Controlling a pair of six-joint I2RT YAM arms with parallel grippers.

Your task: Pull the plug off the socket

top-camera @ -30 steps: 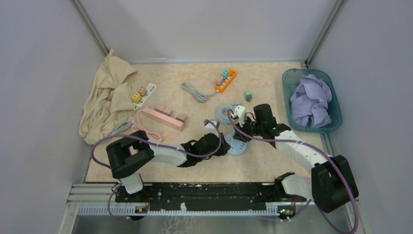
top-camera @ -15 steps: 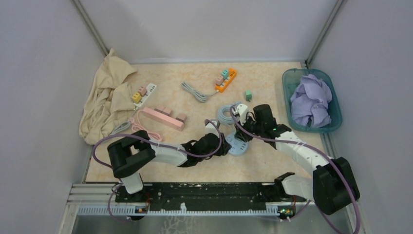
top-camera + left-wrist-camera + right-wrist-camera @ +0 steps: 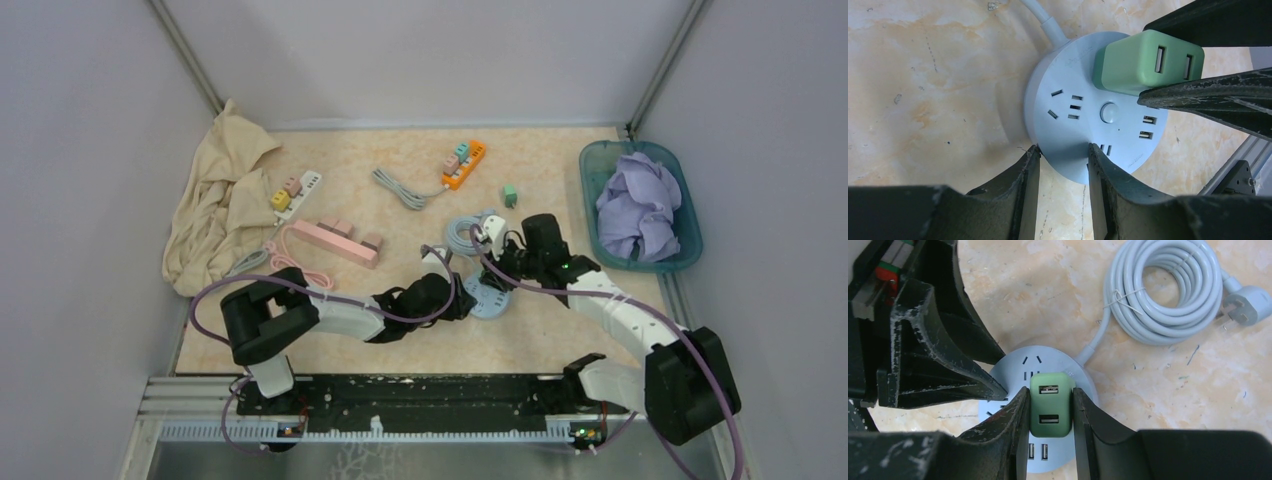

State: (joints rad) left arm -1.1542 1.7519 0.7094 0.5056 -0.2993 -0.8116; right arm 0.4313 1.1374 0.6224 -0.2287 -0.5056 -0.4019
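A round pale-blue socket lies flat on the table, also seen in the top view and the right wrist view. A green plug with two USB ports sits in it, also shown in the left wrist view. My right gripper is shut on the green plug, one finger on each side. My left gripper is shut on the socket's left rim, holding it down. The socket's grey cable coil lies just beyond.
A small green adapter lies loose behind the coil. An orange power strip lies further back, a pink strip and a white strip to the left. A beige cloth is at the left, a teal basket with purple cloth at the right.
The right arm has shifted very slightly; the plug still sits in the socket. The left arm has not moved.
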